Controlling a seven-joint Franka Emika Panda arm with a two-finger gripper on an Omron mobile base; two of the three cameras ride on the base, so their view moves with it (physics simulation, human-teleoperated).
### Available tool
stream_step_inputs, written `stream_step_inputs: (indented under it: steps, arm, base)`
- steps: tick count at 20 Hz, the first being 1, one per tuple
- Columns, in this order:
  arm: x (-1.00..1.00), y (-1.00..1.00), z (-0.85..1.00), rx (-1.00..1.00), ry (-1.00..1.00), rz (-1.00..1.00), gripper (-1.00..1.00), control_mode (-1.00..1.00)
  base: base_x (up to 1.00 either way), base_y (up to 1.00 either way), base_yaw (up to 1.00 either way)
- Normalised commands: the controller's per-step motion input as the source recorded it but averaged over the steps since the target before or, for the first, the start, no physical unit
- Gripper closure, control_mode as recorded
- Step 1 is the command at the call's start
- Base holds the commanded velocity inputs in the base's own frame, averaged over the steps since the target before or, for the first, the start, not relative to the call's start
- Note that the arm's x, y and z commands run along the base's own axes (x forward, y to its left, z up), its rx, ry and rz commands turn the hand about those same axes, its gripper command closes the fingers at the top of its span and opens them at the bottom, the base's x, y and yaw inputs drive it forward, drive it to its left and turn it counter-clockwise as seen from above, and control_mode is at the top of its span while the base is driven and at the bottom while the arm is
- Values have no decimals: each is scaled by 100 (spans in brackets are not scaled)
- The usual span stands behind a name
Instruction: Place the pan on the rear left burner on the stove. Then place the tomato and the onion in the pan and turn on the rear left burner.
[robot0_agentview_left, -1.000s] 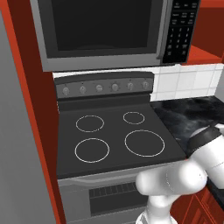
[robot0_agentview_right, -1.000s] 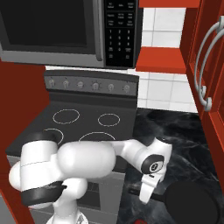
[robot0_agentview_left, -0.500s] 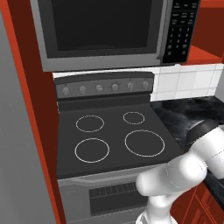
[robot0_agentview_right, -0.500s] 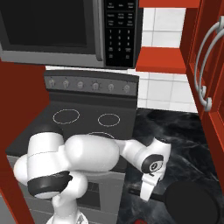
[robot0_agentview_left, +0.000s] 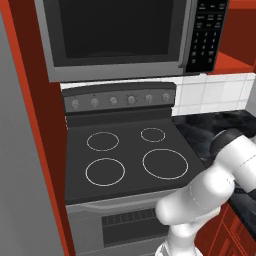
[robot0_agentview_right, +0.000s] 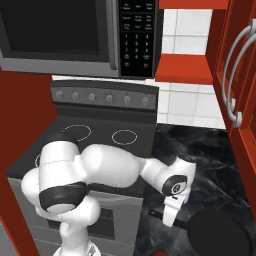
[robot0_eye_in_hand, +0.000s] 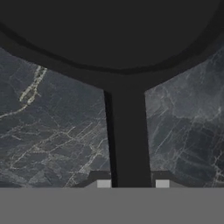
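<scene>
The black pan (robot0_agentview_right: 220, 235) lies on the dark marble counter to the right of the stove (robot0_agentview_left: 130, 170), its long handle (robot0_agentview_right: 156, 215) pointing toward the oven. In the hand view the pan (robot0_eye_in_hand: 113, 30) spans the top and its handle (robot0_eye_in_hand: 127, 135) runs straight down between the two fingertips. My gripper (robot0_agentview_right: 169, 221) (robot0_eye_in_hand: 132, 183) hangs low over the counter, shut on that handle. The rear left burner (robot0_agentview_left: 102, 141) (robot0_agentview_right: 76, 132) is a bare white ring, not glowing. A bit of the tomato shows at the bottom edge of the right base view; the onion is out of view.
A grey microwave (robot0_agentview_left: 115, 35) hangs above the stove, with a row of knobs (robot0_agentview_left: 120, 100) on the back panel. The marble counter (robot0_agentview_right: 200, 160) runs right of the cooktop. A red cabinet door with a steel handle (robot0_agentview_right: 235, 75) stands at the right.
The fingers have come together on the pan's handle. The arm's elbow has shifted a little while the hand stayed over the counter. The pan has moved slightly.
</scene>
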Motion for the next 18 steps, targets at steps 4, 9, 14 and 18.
stream_step_inputs:
  steps: [4,9,14,18]
  arm:
    - [-28,0,-24,0,0,0,100,-100]
    - [-53,0,0,0,-11,1,100,-100]
    - [-26,18,29,-3,-13,11,100,-100]
    - [-1,41,46,-11,-1,10,100,-100]
  base:
    - [0,0,0]
    - [0,0,0]
    - [0,0,0]
    - [0,0,0]
